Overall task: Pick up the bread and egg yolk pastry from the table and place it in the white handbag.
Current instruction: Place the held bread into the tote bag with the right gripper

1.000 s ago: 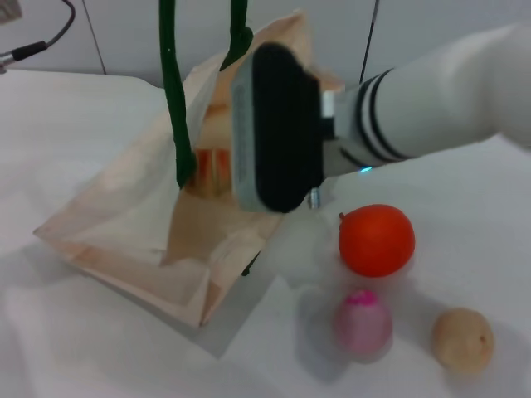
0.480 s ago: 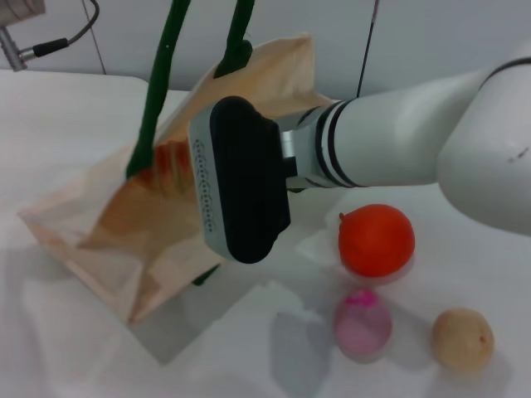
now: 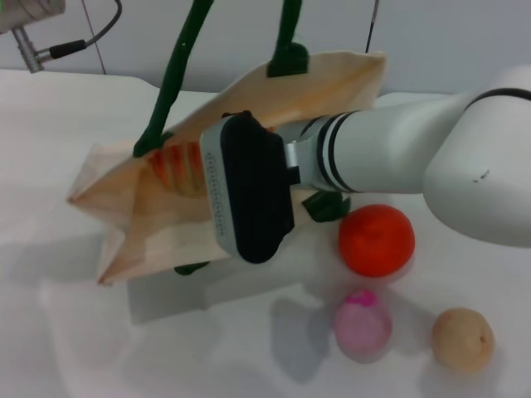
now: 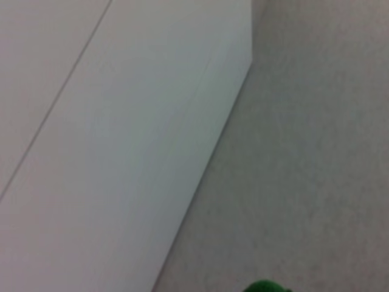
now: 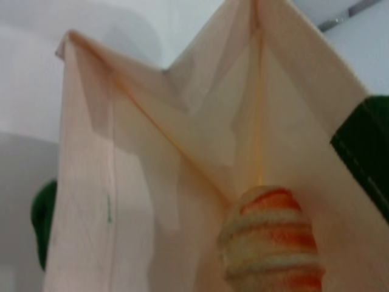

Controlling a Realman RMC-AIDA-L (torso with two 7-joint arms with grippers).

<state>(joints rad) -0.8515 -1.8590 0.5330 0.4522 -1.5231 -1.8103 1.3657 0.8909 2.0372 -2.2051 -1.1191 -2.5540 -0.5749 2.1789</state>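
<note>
Egg yolk pastry (image 3: 462,337) sits at the near right of the white table (image 3: 50,332), untouched, with a pink-topped egg-shaped toy (image 3: 362,322) just to its left and an orange ball (image 3: 376,240) a little farther back; all three lie apart from one another. Behind them the right gripper (image 3: 249,189) reaches leftward into the mouth of the white handbag (image 3: 124,220), whose dark green handles (image 3: 176,79) run up out of the top of the head view. Bread (image 5: 271,240) shows in the right wrist view inside the bag's cloth walls, and its striped end also shows through the bag's opening in the head view; whether the fingers are clamped on it or have let go I cannot tell. The left gripper is not seen; its wrist camera shows only a pale wall and a scrap of green.

The step in hand looks like depositing the bread. To do it well, release low and deep inside, then draw the wrist straight back out through the opening, so the cloth and handles are not snagged or the bag tipped.
</note>
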